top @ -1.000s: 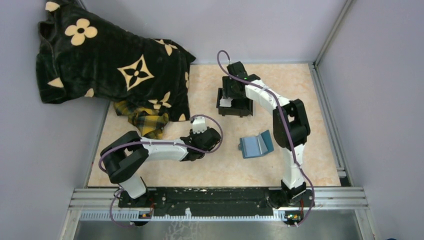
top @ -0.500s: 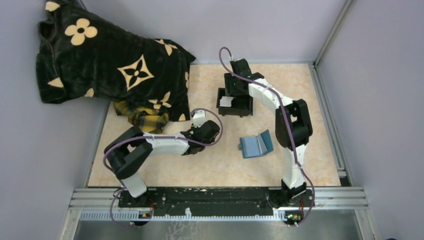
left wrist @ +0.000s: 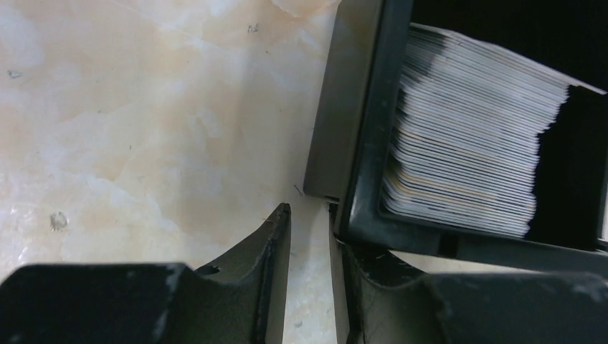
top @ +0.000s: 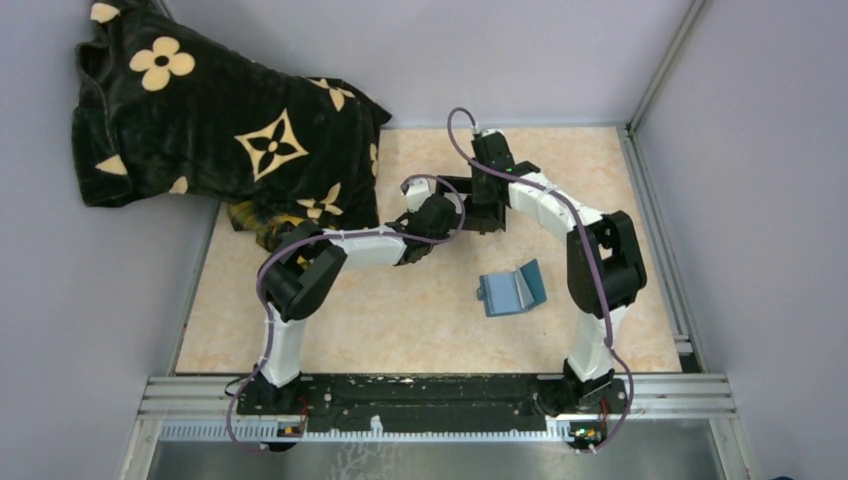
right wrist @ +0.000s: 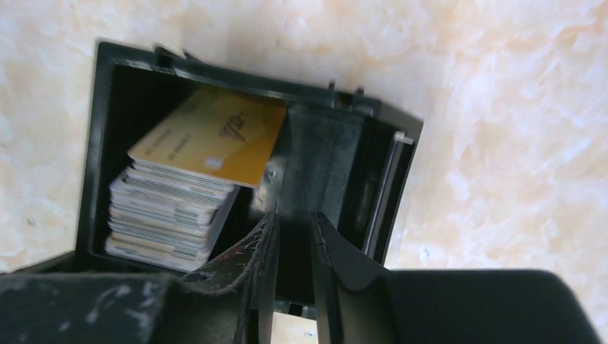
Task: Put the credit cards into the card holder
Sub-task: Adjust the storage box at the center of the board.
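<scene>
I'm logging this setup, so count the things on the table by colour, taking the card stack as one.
Black: 2, box and floral blanket
Blue: 1, card holder
Pale: 1, stack of credit cards
Yellow plaid: 1, cloth
Total: 5

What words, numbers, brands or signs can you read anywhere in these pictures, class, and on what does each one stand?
None can be read.
The yellow card on top of the stack of credit cards in the black box carries a dark scrawled mark, too blurred to read.
The black blanket bears flower and star shapes only, no letters.
</scene>
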`<state>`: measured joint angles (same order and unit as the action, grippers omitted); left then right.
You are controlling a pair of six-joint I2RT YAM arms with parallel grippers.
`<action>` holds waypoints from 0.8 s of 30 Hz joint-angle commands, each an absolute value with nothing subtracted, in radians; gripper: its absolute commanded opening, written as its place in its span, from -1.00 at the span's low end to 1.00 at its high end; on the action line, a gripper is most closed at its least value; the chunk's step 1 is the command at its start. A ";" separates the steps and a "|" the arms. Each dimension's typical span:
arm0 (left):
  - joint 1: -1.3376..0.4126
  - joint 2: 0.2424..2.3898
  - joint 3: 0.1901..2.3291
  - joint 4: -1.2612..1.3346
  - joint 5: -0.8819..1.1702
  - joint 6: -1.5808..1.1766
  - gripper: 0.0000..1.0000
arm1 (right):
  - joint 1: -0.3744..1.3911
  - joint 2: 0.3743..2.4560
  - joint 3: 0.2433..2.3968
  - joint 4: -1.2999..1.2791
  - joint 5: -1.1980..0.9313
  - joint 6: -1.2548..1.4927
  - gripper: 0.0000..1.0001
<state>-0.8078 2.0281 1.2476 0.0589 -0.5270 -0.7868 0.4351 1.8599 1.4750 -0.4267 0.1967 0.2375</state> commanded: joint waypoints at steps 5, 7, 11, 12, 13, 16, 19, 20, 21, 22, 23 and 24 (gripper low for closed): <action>-0.773 2.104 1.325 0.059 -0.485 -0.781 -0.36 | 0.426 1.797 1.350 -0.360 0.147 0.276 -0.78; -0.764 2.113 1.340 0.062 -0.480 -0.776 -0.35 | 0.432 1.791 1.332 -0.357 0.132 0.282 -0.82; -0.746 2.141 1.387 0.061 -0.471 -0.754 -0.36 | 0.460 1.791 1.310 -0.357 0.121 0.298 -0.92; -0.741 2.147 1.399 0.058 -0.469 -0.748 -0.36 | 0.469 1.791 1.305 -0.354 0.116 0.302 -0.92; -0.735 2.154 1.412 0.056 -0.465 -0.741 -0.36 | 0.481 1.793 1.301 -0.351 0.114 0.308 -0.93; -0.721 2.173 1.451 0.054 -0.452 -0.723 -0.36 | 0.515 1.805 1.306 -0.349 0.117 0.327 -0.92; -0.708 2.186 1.475 0.052 -0.440 -0.708 -0.35 | 0.543 1.819 1.324 -0.349 0.113 0.340 -0.93; -0.705 2.188 1.482 0.053 -0.437 -0.703 -0.35 | 0.549 1.821 1.334 -0.355 0.119 0.340 -0.92; -0.702 2.190 1.488 0.051 -0.436 -0.691 -0.35 | 0.553 1.821 1.346 -0.364 0.130 0.339 -0.92; -0.697 2.190 1.491 0.048 -0.436 -0.686 -0.35 | 0.555 1.819 1.356 -0.376 0.142 0.337 -0.91; -0.693 2.187 1.490 0.046 -0.435 -0.682 -0.35 | 0.556 1.813 1.365 -0.387 0.153 0.333 -0.90; -0.690 2.181 1.485 0.045 -0.432 -0.680 -0.35 | 0.555 1.805 1.372 -0.394 0.165 0.326 -0.87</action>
